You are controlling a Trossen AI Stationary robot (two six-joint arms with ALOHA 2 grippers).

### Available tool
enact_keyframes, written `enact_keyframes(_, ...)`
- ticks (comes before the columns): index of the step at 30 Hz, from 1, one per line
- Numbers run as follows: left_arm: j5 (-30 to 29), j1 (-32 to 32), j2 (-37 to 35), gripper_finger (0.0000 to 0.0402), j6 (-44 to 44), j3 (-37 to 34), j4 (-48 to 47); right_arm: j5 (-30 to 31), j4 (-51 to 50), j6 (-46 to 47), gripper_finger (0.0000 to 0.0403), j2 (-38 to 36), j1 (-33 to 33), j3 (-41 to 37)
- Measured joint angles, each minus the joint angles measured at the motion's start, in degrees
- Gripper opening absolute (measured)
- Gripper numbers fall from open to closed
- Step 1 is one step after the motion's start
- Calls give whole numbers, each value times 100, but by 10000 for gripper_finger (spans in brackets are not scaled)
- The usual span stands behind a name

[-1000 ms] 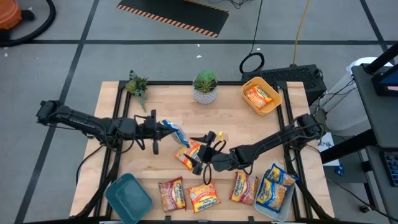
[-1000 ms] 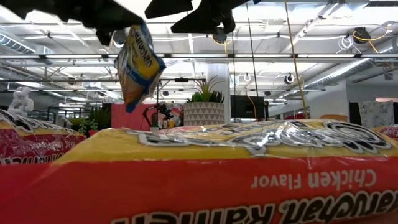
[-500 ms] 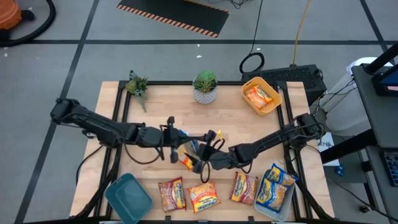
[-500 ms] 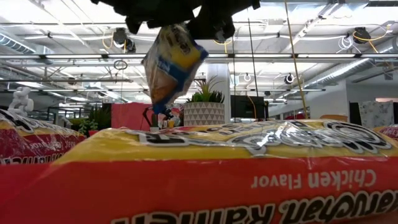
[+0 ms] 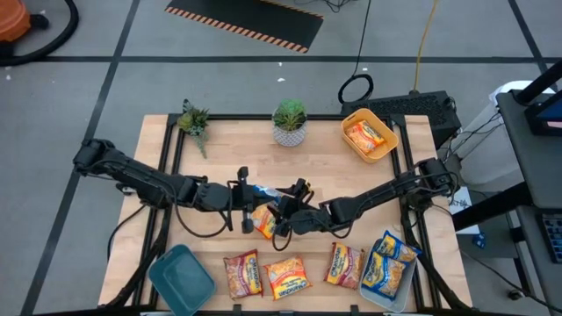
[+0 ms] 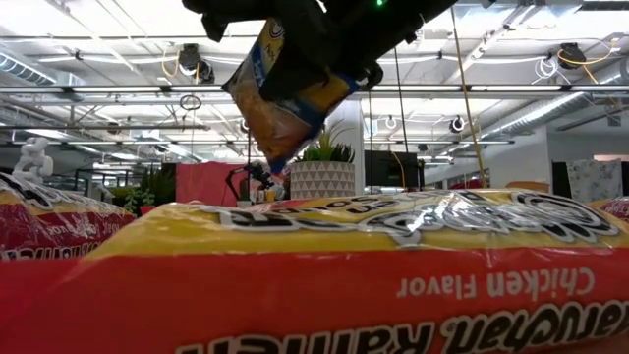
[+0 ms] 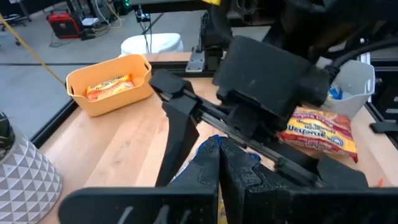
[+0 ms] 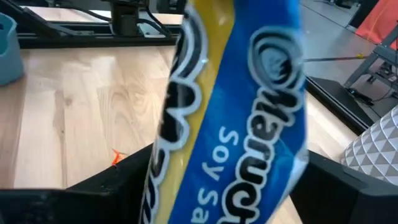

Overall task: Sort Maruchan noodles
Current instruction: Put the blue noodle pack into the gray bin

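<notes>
One orange packet (image 5: 363,136) in yellow bin (image 5: 386,147), teal bin (image 5: 182,277)

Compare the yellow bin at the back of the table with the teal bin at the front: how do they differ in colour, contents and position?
The yellow bin sits at the table's far right corner and holds one orange noodle packet. The teal bin sits at the near left corner, and no packet shows in it. Both are small open-topped tubs set at an angle on the wooden table, clear of both arms.
</notes>
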Motion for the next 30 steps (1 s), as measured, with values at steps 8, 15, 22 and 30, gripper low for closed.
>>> enact_keyframes(8,1,2,0,1,3,0,-74,-5,-301,-310,219,-156,0,0)
enact_keyframes(15,4,3,-2,1,4,-2,-44,-139,-604,-308,169,-372,26,-2)
enact_keyframes(22,132,-69,-2,35,105,-4,101,-630,-1086,-126,152,-685,28,-2)
enact_keyframes(30,175,-221,-2,159,109,-7,405,-1168,-1918,7,150,-1211,120,-4)
